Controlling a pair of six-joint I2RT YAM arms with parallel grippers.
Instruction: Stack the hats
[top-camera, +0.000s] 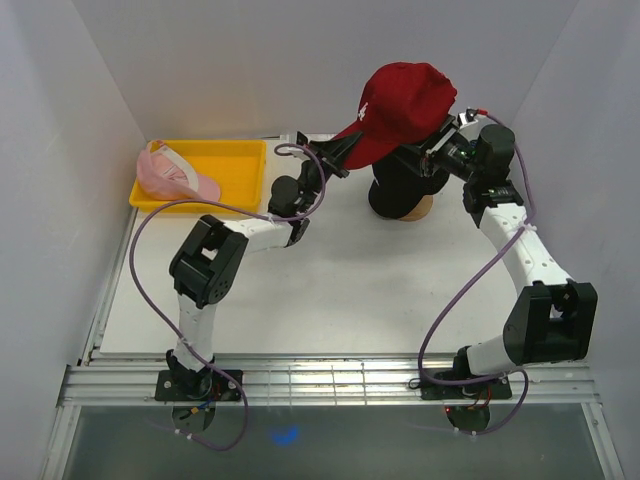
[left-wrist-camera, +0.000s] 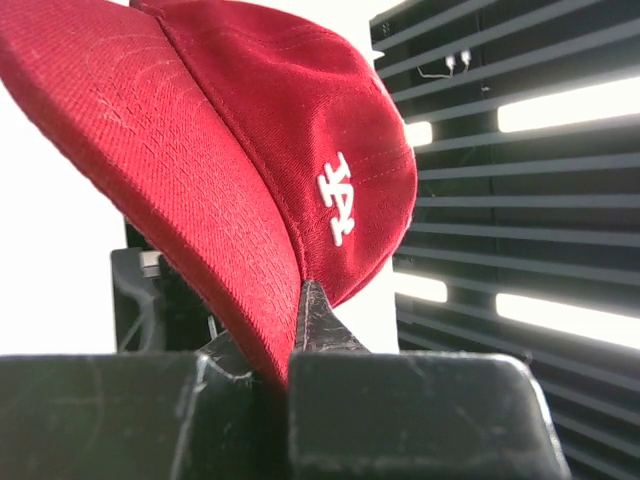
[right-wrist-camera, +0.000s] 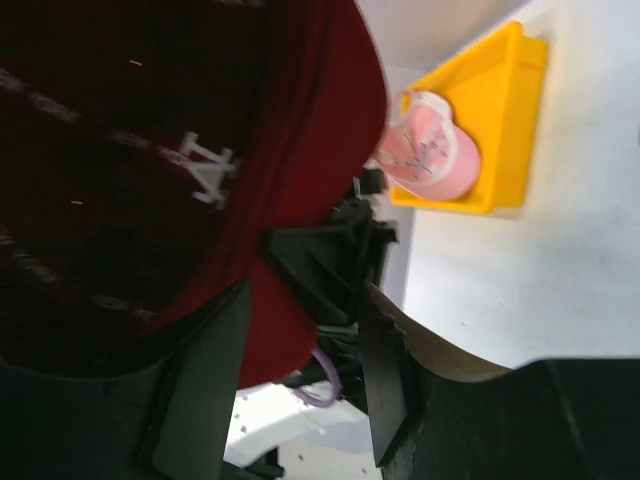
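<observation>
A dark red cap with a white logo hangs in the air above the back right of the table. My left gripper is shut on its brim; the left wrist view shows the brim pinched between the fingers. My right gripper sits at the cap's other side, open, with the cap's edge by its left finger. Below the cap, a dark hat sits on a wooden stand. A pink cap lies in the yellow tray; it also shows in the right wrist view.
The yellow tray stands at the back left, against the white wall. White walls close in the table on three sides. Purple cables loop off both arms over the table's middle.
</observation>
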